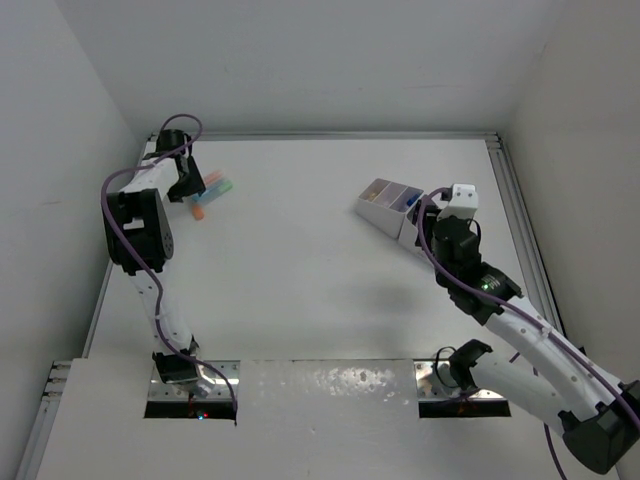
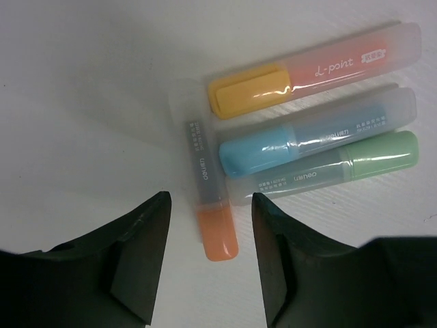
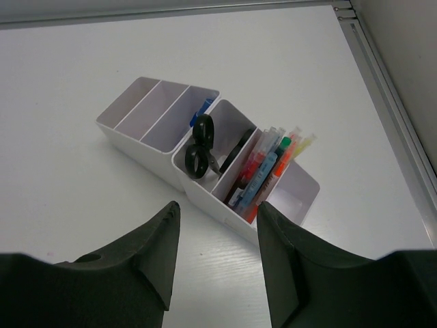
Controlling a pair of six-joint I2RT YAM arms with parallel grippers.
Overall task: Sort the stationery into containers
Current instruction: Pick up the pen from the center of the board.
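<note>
Pastel highlighters [image 2: 321, 130] lie together on the surface [image 2: 82, 82] at ten o'clock. Left pincer [image 2: 210, 205] hangs with its jaws apart around the orange-capped highlighter [image 2: 205, 164], likely ready to grab it. Right pincer [image 3: 215, 239] hovers, jaws apart and empty, above the organiser [image 3: 136, 147] at two o'clock.

I'm seeing the left gripper [image 1: 188, 190] hanging low at the far-left corner of the white table [image 1: 320, 280], right beside a small cluster of pastel highlighter markers [image 1: 212, 192]. The right gripper [image 1: 432, 213] is hovering at the right end of the white plastic desk organiser [image 1: 385, 203] of joined compartments, with a small blue piece [image 1: 411, 201] showing inside.
</note>
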